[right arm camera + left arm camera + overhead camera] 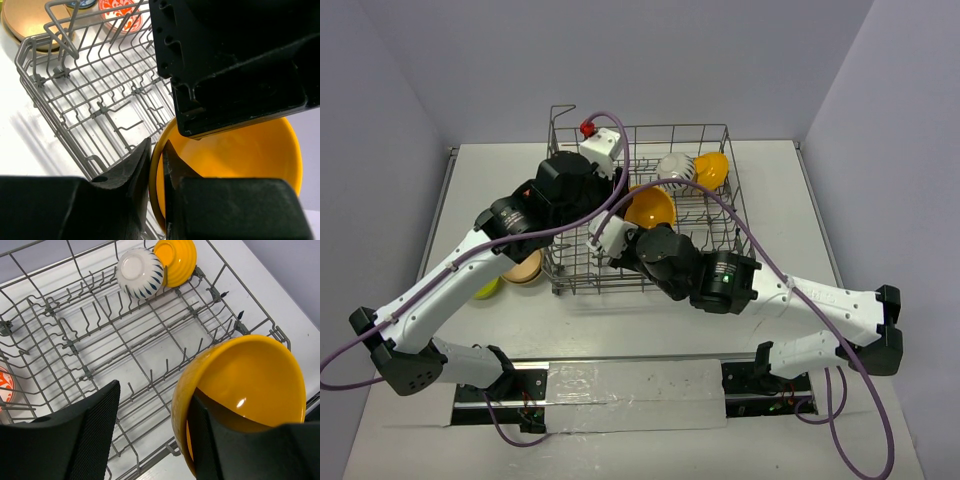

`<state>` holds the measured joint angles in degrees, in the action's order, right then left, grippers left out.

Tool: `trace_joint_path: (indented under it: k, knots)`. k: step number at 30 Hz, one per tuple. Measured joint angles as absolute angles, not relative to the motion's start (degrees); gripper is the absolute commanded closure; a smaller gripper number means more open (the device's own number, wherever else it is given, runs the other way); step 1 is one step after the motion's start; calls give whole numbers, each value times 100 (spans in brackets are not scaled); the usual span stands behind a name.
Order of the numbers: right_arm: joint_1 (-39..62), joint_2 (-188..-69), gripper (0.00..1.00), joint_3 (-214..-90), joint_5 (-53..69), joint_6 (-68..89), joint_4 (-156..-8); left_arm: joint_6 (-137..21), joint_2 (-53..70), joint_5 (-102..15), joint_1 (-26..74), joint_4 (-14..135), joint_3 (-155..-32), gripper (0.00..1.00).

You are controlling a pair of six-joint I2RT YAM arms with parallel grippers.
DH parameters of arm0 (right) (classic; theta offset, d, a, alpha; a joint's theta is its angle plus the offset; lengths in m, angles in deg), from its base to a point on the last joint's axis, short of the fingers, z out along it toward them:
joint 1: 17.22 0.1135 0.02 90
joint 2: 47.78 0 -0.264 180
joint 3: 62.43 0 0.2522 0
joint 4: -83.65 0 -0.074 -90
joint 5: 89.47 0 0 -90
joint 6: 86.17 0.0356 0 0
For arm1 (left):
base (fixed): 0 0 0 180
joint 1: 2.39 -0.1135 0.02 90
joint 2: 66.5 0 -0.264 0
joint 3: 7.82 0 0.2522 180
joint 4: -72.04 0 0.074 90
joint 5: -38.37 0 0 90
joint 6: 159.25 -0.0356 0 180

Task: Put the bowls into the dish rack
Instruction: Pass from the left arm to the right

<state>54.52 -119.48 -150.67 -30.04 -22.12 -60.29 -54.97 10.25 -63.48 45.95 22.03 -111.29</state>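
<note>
While it hangs tilted on edge over the middle of the grey wire dish rack, the glossy orange-yellow round bowl is pinched at its rim by the right gripper. The left gripper stands well open, gripping nothing, one black pad just beside the bowl's rim. At the rack's far end, a white bowl with dark stripes sits beside a ribbed orange-yellow bowl. A tan bowl rests on the white table just outside the rack's left wall.
</note>
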Motion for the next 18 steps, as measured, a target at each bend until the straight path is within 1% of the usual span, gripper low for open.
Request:
trace_joint_path:
  k: [8,18]
  knots:
    - [5452,-11771,100,-14969,-3052,-2217,-6204,-5499,1178,-6326,4590,2120,-11457,32]
    - [5452,-11682,100,-14969,-3148,-2219,-6379,-5517,1353,-6184,4575,1908,-11942,29]
